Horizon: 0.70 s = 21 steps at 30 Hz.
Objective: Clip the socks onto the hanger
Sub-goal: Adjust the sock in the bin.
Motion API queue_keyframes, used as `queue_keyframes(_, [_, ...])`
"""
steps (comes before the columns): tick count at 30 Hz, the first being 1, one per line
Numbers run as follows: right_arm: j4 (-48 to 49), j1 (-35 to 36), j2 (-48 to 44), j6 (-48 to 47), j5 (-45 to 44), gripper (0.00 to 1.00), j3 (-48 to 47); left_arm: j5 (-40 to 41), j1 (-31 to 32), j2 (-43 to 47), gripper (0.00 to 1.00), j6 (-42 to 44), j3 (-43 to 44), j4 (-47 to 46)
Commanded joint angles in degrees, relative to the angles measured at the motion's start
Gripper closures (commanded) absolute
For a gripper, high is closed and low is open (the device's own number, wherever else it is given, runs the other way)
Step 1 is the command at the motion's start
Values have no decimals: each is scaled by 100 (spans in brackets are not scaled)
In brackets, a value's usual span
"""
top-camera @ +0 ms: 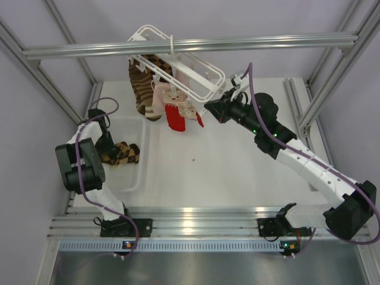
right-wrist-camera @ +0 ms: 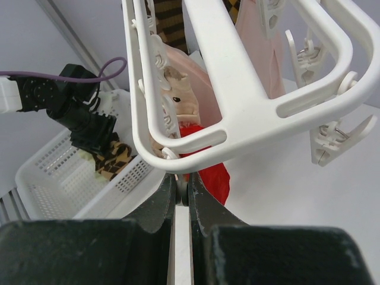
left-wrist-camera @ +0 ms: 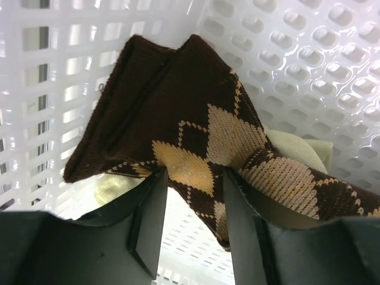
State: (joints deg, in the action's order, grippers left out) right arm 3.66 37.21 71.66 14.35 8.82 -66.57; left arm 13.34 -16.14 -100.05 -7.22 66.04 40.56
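Observation:
One brown-and-tan check sock (top-camera: 142, 89) hangs clipped on the white hanger (top-camera: 196, 71), which hooks over the top bar. A second check sock (top-camera: 123, 153) lies in the basket. In the left wrist view this sock (left-wrist-camera: 196, 119) is beneath the tips of my left gripper (left-wrist-camera: 196, 178). Its jaws stand open and a fold of fabric shows in the gap. My right gripper (right-wrist-camera: 183, 193) is shut on the lower rim of the hanger (right-wrist-camera: 237, 113), near its corner. From there I also see the basket sock (right-wrist-camera: 116, 157).
A white perforated basket (top-camera: 133, 178) sits at the left, with a pale green item (left-wrist-camera: 297, 148) under the sock. A red sock (top-camera: 175, 119) and a pale pink sock (top-camera: 163, 98) hang from the hanger. The aluminium bar (top-camera: 267, 43) spans the top.

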Motion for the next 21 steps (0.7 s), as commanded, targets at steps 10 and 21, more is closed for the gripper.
queue_keyframes(10, [-164,-100,164,-169,-161,100,-445,-297,-21,-94,99,-51,119,-453])
queue_keyframes(21, [3,-100,59,-178,-12,100,-392,-842,6,1917,100,1836,445,-171])
